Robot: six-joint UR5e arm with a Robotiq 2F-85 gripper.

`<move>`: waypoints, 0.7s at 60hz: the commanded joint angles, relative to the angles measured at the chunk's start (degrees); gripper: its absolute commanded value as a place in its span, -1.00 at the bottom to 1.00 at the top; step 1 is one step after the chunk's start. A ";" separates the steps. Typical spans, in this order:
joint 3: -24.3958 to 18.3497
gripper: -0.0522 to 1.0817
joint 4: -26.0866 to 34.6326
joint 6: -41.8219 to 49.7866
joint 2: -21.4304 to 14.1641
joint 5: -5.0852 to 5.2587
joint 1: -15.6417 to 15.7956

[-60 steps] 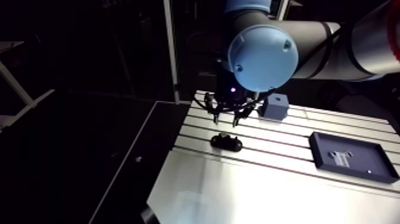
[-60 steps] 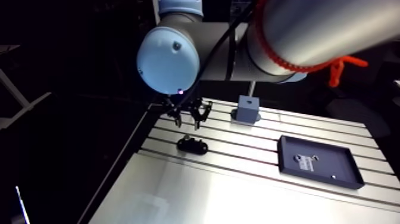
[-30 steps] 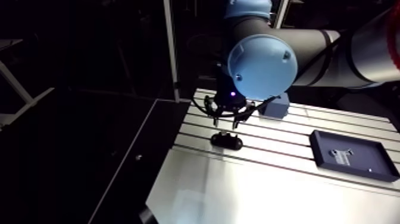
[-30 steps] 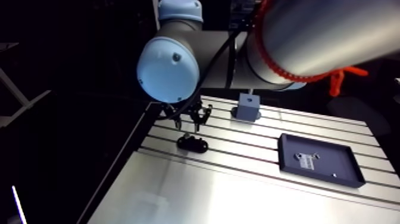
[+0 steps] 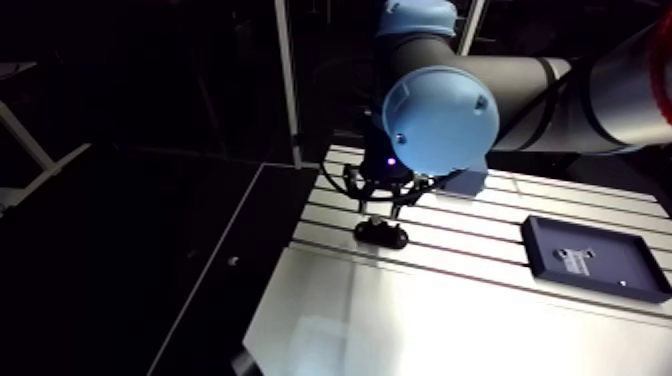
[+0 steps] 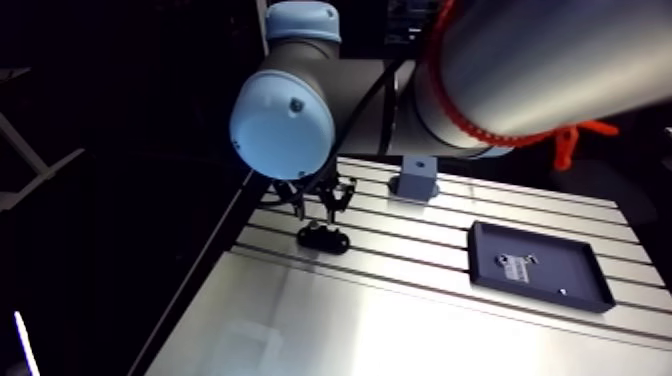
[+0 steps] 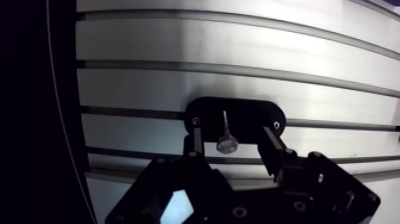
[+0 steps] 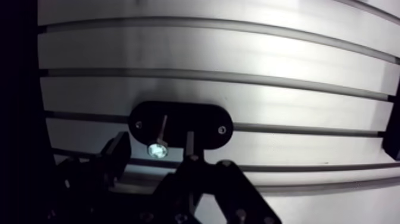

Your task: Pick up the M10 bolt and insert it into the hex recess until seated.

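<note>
The gripper (image 7: 230, 132) hangs low over the slotted table (image 7: 238, 53), directly above a black oval holder (image 7: 244, 113) that lies flat across the table's grooves. The two fingers (image 7: 272, 146) are released and spread wide, one on either side of the bolt (image 7: 227, 143), with a clear gap between each fingertip and the bolt. The bolt stands in the holder between the fingers, its bright round head uppermost and level with the fingertips, its thin shaft running down into the holder. A small screw marks each end of the holder, just outside the fingers. A grey block (image 6: 416, 178) stands beyond the fingers, near them. A dark shallow tray (image 6: 575, 268) lies well apart from the fingers, off to one side, with a few small pale items in it that are too small to identify.
</note>
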 commanded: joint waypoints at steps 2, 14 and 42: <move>0.39 -0.16 -1.18 -0.17 0.31 -0.07 0.04; 0.65 -0.16 -1.26 -0.08 0.40 0.02 0.22; 0.73 -0.13 -1.17 0.01 0.40 -0.16 0.66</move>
